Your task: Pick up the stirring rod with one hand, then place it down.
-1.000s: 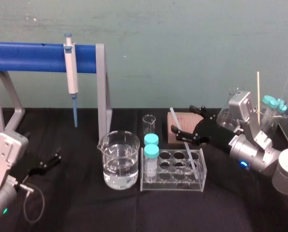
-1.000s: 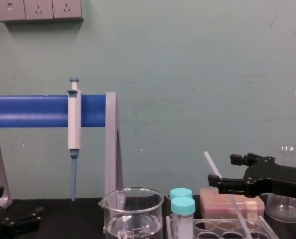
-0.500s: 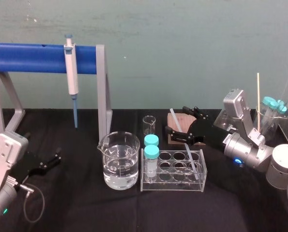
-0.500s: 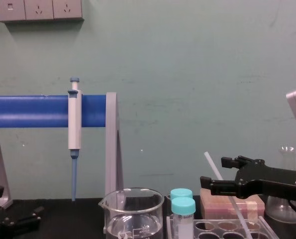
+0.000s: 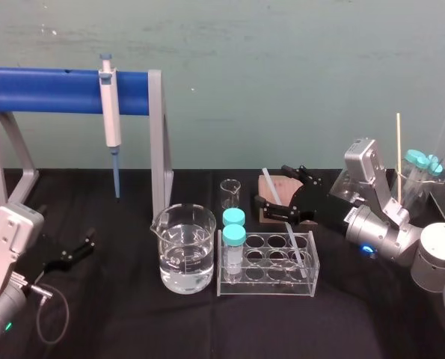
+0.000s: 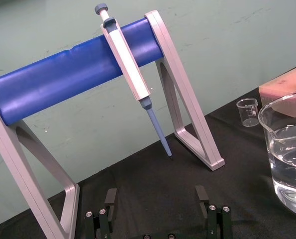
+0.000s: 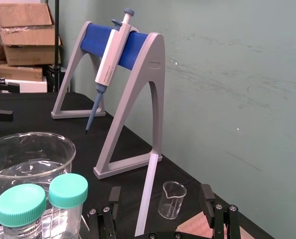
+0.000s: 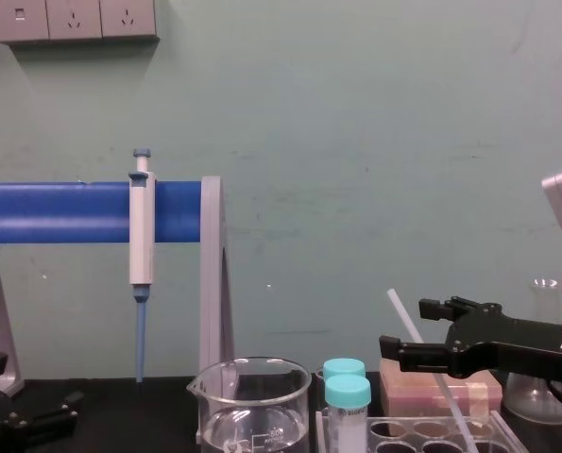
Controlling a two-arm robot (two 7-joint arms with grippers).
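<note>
The black table (image 5: 132, 321) carries all items. The stand (image 5: 69, 81), a blue bar on grey legs, sits well to the left of the right gripper (image 5: 273, 187) and behind the left gripper (image 5: 71, 254). The right gripper reaches in from the right, above the table, with its fingers (image 7: 208, 196) spread apart and grasping nothing. The left gripper sits low at the table's left, well apart from the glassware, with its fingers released and empty. The beaker (image 5: 183, 250), partly filled with clear liquid, stands left of and nearer than the right fingers. The clear rack (image 5: 267, 262) stands just below and in front of the right fingers, beside the beaker. A pink block (image 8: 479, 389) lies under and behind the right fingers. The pipette (image 5: 111, 112) hangs from the bar, tip down. Two teal-capped vials (image 5: 234, 233) stand at the rack's left end, left of the right fingers. A small beaker (image 5: 230, 193) stands just left of the right fingertips. The rod (image 5: 292, 241) stands tilted with its lower end in a right-hand well of the rack. Its upper part rises through the gap between the right fingers, touching neither, and its top leans left beyond the fingertips.
</note>
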